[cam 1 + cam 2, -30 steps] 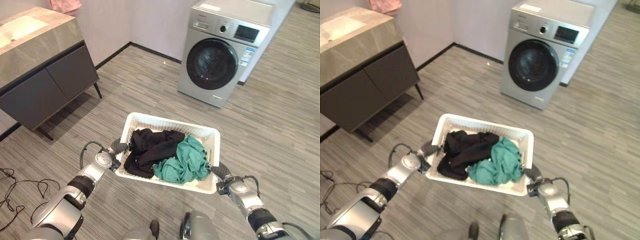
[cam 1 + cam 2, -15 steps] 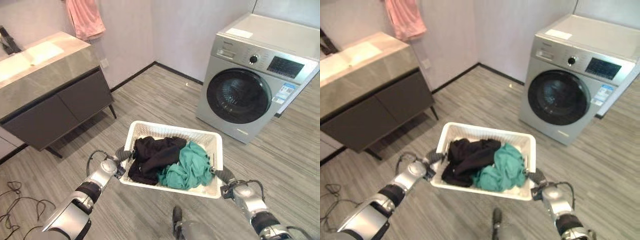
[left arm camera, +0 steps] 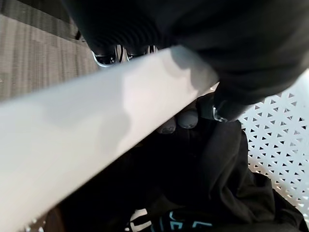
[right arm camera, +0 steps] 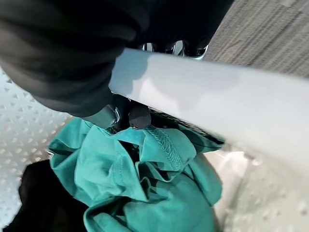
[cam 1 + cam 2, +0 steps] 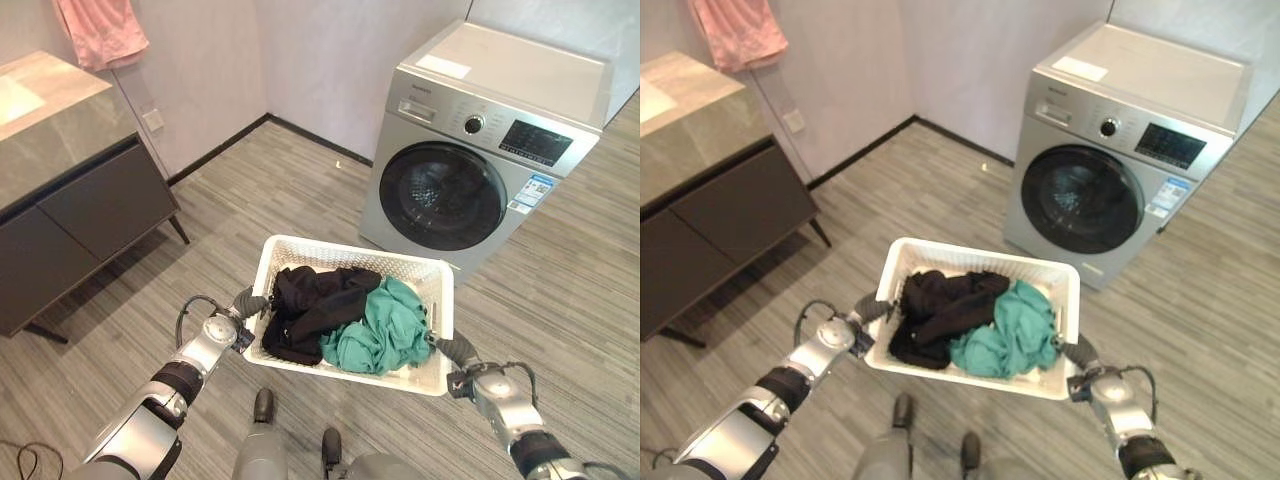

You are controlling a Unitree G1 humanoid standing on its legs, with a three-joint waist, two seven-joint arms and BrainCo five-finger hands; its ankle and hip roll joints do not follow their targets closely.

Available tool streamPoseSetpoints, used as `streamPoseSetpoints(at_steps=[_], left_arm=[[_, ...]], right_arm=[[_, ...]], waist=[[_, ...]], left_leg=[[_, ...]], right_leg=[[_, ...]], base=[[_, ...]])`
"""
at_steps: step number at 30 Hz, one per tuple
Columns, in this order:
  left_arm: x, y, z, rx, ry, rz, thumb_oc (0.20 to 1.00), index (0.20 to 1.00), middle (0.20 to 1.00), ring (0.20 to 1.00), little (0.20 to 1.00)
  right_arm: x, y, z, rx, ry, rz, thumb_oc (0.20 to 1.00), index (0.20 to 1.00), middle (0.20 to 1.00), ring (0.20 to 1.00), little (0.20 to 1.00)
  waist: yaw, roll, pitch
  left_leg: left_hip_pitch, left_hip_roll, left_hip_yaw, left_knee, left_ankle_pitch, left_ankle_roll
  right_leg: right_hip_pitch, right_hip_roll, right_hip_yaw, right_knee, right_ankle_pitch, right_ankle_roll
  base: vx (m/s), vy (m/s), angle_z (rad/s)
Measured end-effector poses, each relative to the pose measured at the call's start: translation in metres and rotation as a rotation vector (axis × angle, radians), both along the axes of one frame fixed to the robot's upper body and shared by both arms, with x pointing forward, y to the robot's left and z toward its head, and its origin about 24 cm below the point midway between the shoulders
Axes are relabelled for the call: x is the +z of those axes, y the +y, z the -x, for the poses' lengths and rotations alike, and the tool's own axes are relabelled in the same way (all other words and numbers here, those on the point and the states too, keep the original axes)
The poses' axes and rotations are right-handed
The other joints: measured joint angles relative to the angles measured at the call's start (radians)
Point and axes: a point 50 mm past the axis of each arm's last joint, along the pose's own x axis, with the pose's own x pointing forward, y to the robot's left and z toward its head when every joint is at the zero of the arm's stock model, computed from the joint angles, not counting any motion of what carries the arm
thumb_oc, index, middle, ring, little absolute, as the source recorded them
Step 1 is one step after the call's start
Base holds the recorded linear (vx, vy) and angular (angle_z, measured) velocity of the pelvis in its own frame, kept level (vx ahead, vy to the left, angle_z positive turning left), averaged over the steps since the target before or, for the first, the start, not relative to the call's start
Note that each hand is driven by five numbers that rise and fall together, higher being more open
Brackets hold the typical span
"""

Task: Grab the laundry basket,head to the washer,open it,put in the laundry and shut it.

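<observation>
The left hand [image 5: 247, 303] and right hand [image 5: 452, 350] clench the white laundry basket's [image 5: 352, 253] 2 side rims, black [image 5: 312, 300] and green clothes [image 5: 380, 328] lying inside it.

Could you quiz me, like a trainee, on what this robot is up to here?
1. True or false: the washer door is open.
2. Which garment lies on the robot's left side of the basket: A) green, B) black, C) pink?
3. Fill in: the left hand and right hand each grip the basket's ____.

Key: 1. False, it is closed. 2. B. 3. rim.
</observation>
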Motion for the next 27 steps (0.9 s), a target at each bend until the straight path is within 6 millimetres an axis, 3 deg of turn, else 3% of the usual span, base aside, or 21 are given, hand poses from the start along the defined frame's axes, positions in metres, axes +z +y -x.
streamPoseSetpoints(at_steps=[2, 3, 5, 8, 17, 20, 21, 22, 23, 25, 27], left_arm=[[0.001, -0.001, -0.001, -0.003, -0.003, 0.0, 0.2, 0.2, 0.2, 0.2, 0.2], [0.001, 0.0, -0.001, -0.002, -0.003, 0.0, 0.2, 0.2, 0.2, 0.2, 0.2], [0.001, 0.001, -0.001, -0.002, -0.004, -0.004, 0.2, 0.2, 0.2, 0.2, 0.2], [0.004, 0.002, -0.002, -0.005, -0.016, -0.005, 0.2, 0.2, 0.2, 0.2, 0.2], [0.004, 0.002, 0.0, -0.008, -0.019, -0.001, 0.2, 0.2, 0.2, 0.2, 0.2], [-0.007, 0.002, 0.011, -0.01, 0.008, 0.011, 0.2, 0.2, 0.2, 0.2, 0.2], [-0.025, 0.001, 0.029, 0.08, 0.027, 0.102, 0.2, 0.2, 0.2, 0.2, 0.2], [-0.042, 0.005, 0.049, 0.211, 0.045, 0.173, 0.2, 0.2, 0.2, 0.2, 0.2], [-0.068, 0.008, 0.077, 0.28, 0.138, 0.172, 0.2, 0.2, 0.2, 0.2, 0.2], [-0.096, 0.008, 0.116, 0.314, 0.269, 0.166, 0.2, 0.2, 0.2, 0.2, 0.2], [-0.108, 0.01, 0.138, 0.336, 0.336, 0.158, 0.2, 0.2, 0.2, 0.2, 0.2]], right_arm=[[0.001, -0.001, -0.001, -0.014, -0.01, -0.01, 0.2, 0.2, 0.2, 0.2, 0.2], [0.001, 0.0, -0.001, -0.016, -0.009, -0.012, 0.2, 0.2, 0.2, 0.2, 0.2], [0.0, 0.001, 0.0, -0.017, -0.007, -0.017, 0.2, 0.2, 0.2, 0.2, 0.2], [-0.004, 0.004, 0.003, -0.019, 0.002, -0.03, 0.2, 0.2, 0.2, 0.2, 0.2], [-0.001, 0.004, 0.001, -0.044, -0.019, -0.05, 0.2, 0.2, 0.2, 0.2, 0.2], [-0.004, 0.001, 0.01, -0.06, -0.015, -0.056, 0.2, 0.2, 0.2, 0.2, 0.2], [-0.016, 0.01, 0.013, 0.016, 0.044, 0.03, 0.2, 0.2, 0.2, 0.2, 0.2], [-0.031, 0.016, 0.02, 0.052, 0.119, 0.071, 0.2, 0.2, 0.2, 0.2, 0.2], [-0.039, 0.018, 0.024, 0.064, 0.167, 0.102, 0.2, 0.2, 0.2, 0.2, 0.2], [-0.054, 0.017, 0.044, 0.092, 0.266, 0.138, 0.2, 0.2, 0.2, 0.2, 0.2], [-0.059, 0.018, 0.052, 0.11, 0.3, 0.146, 0.2, 0.2, 0.2, 0.2, 0.2]], waist=[[-0.013, 0.016, -0.004], [-0.01, 0.016, -0.004], [-0.009, 0.014, -0.003], [-0.01, 0.015, -0.004], [-0.009, 0.016, -0.006], [-0.01, 0.022, -0.031], [0.0, 0.024, -0.092], [0.024, 0.024, -0.173], [0.026, 0.025, -0.179], [0.022, 0.026, -0.18], [0.035, 0.03, -0.165]], left_leg=[[0.089, -0.005, 0.023, -0.104, 0.087, 0.023], [0.099, -0.009, 0.03, -0.115, 0.092, 0.019], [0.135, -0.055, 0.076, -0.129, 0.081, 0.056], [0.154, -0.092, 0.084, -0.129, 0.062, 0.085], [0.152, -0.109, 0.082, -0.13, 0.055, 0.099], [0.152, -0.108, 0.082, -0.13, 0.055, 0.099], [0.103, -0.098, 0.111, -0.134, 0.049, 0.105], [0.047, -0.09, 0.153, -0.134, 0.038, 0.103], [0.04, -0.093, 0.156, -0.13, 0.054, 0.095], [0.048, -0.095, 0.134, -0.129, 0.054, 0.095], [0.045, -0.094, 0.133, -0.129, 0.054, 0.095]], right_leg=[[0.004, -0.009, 0.02, 0.001, -0.011, 0.032], [0.005, -0.015, 0.021, 0.001, -0.012, 0.037], [0.021, -0.069, 0.018, 0.0, -0.03, 0.077], [0.04, -0.107, 0.012, 0.0, -0.042, 0.104], [0.037, -0.123, 0.004, 0.0, -0.048, 0.116], [0.034, -0.123, 0.003, 0.0, -0.048, 0.116], [-0.026, -0.137, -0.078, -0.002, -0.065, 0.1], [-0.092, -0.171, -0.202, -0.001, -0.046, 0.11], [-0.09, -0.182, -0.253, -0.007, -0.023, 0.141], [-0.072, -0.182, -0.277, -0.002, -0.027, 0.145], [-0.074, -0.182, -0.279, -0.002, -0.028, 0.145]], base=[[0.13, 0.181, -0.28], [0.06, 0.099, -0.34], [0.07, 0.105, -0.35], [0.04, 0.068, -0.03], [0.01, 0.023, 0.02], [0.0, 0.004, -0.05], [0.01, 0.017, -0.68], [0.03, 0.025, -0.74], [0.02, 0.013, -0.42], [0.02, 0.018, 0.25], [0.02, 0.025, 0.07]])
